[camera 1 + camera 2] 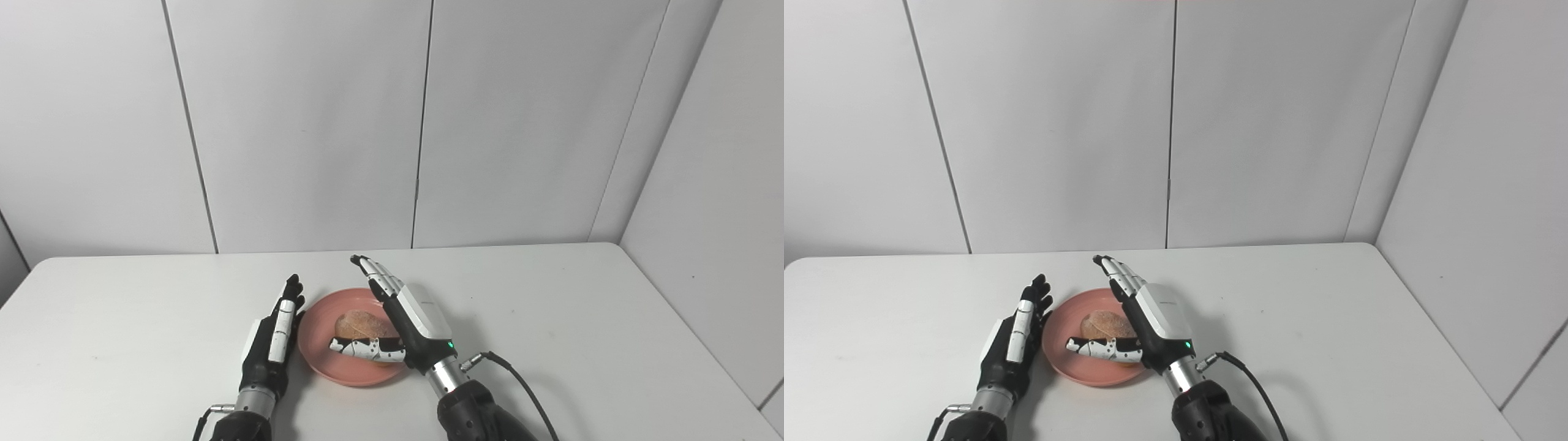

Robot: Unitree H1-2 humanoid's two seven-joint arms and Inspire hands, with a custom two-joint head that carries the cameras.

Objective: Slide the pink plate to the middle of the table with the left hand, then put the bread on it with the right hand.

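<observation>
A round pink plate (324, 355) sits on the white table near its front middle, with a brown bread roll (358, 323) lying on it. My right hand (404, 318) hovers over the plate's right side, open, its fingers stretched straight and its thumb reaching across in front of the bread without clasping it. Just left of the plate my left hand (272, 343) rests open, fingers extended, its edge next to the plate's left rim; whether it touches the rim I cannot tell.
The white table (551, 318) is ringed by pale wall panels at the back and on the right. A black cable (520, 380) loops from my right wrist over the table.
</observation>
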